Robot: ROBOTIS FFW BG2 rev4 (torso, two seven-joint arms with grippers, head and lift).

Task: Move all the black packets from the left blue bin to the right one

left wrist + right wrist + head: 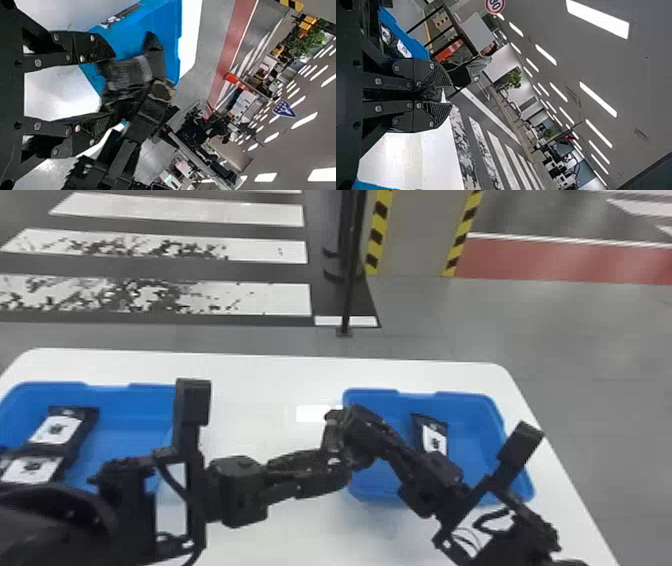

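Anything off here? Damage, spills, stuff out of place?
Beyond the table, the nearest two white floor stripes look badly worn, dark patches breaking up the paint. No spill in sight, and the packets look intact where they show.

Right wrist view: "80" on round sign (pixel 495 4). Left wrist view: blue shield sign (pixel 284 108), white emblem. Head view: packet labels (pixel 56 429) at 9 and 4 o'clock, illegible.
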